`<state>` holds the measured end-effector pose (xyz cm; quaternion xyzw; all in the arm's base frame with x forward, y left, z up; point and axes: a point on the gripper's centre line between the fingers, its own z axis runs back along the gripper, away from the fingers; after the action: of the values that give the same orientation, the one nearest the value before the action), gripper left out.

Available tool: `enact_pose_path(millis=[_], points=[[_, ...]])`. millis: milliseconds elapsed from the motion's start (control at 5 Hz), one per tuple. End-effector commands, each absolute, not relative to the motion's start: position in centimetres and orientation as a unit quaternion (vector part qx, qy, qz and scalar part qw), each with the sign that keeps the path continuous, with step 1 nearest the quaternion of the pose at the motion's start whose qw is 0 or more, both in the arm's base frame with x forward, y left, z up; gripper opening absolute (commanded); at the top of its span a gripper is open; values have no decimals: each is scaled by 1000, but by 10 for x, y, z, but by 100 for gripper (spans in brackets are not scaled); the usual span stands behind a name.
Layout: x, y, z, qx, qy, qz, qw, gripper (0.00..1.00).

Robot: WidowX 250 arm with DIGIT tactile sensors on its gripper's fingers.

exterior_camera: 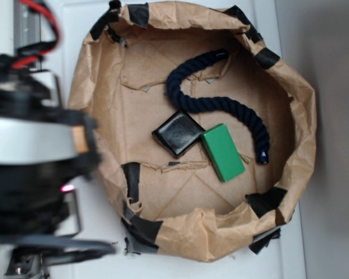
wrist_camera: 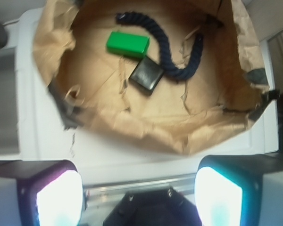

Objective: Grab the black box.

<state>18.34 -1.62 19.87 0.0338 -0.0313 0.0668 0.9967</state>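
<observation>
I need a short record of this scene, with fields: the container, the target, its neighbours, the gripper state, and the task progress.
container: brown paper basin with black tape on its rim, on a white surface
target: black box, lying flat on the basin floor
neighbours: green block touches one side of the box; navy rope curves along the other side, very close
gripper: gripper open, fingers wide apart, outside the basin rim
contact with target: none
task progress: box not yet grasped
</observation>
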Motion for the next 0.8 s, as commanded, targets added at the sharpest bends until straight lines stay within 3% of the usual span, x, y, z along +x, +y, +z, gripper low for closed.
enact_pose_path(millis=[0, 200, 600], points=[[215, 5, 142, -25, -41, 257, 965, 100], [215, 15, 128, -17, -75, 342, 937, 100], [221, 28, 123, -23, -68, 355, 932, 100]])
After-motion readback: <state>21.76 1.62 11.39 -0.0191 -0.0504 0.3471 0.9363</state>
